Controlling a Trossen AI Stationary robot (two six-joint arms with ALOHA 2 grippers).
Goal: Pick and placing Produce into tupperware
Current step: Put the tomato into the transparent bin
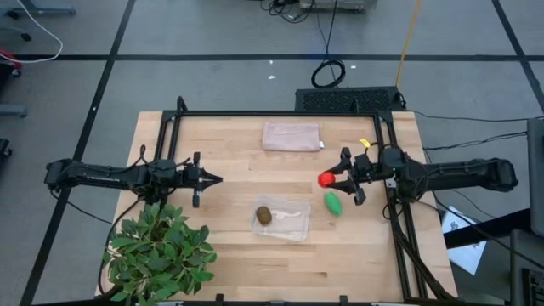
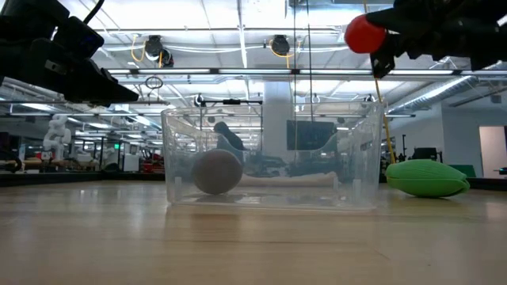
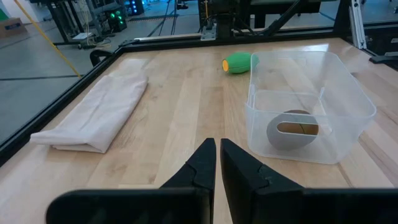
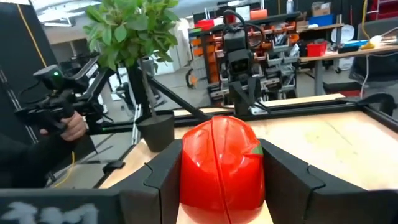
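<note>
The right pincer [image 1: 338,180], seen from above, is clamped on the red tomato [image 1: 325,179] over the right part of the wooden tabletop [image 1: 229,170], with the green oval fruit [image 1: 333,204] lying on the wood just beside it. The clear tupperware [image 1: 293,228] sits near the middle of the tabletop, between the two arms, and the brown kiwi [image 1: 264,215] lies inside it at its left end. The left pincer [image 1: 212,179] hangs over the left part with its fingers pressed together and nothing between them. A pinkish folded cloth [image 1: 291,136] rests toward the far edge, and a potted plant [image 1: 161,251] stands at the near left corner.

From tabletop height, the tomato [image 2: 364,34] is held high in the air, above the right end of the tupperware [image 2: 269,158] and clear of its rim. The kiwi [image 2: 216,171] rests on the container's floor, and the green fruit [image 2: 426,178] lies on the wood to its right, apart from the wall.

The left wrist camera shows that arm's fingers [image 3: 202,165] closed and empty, facing the cloth [image 3: 93,112], the tupperware [image 3: 311,106] holding the kiwi [image 3: 293,128], and the green fruit [image 3: 239,63] beyond.

The right wrist camera shows the tomato [image 4: 221,168] gripped between its two dark fingers [image 4: 163,177], with the plant [image 4: 134,37] beyond and a person's hand [image 4: 73,127] off the tabletop.
</note>
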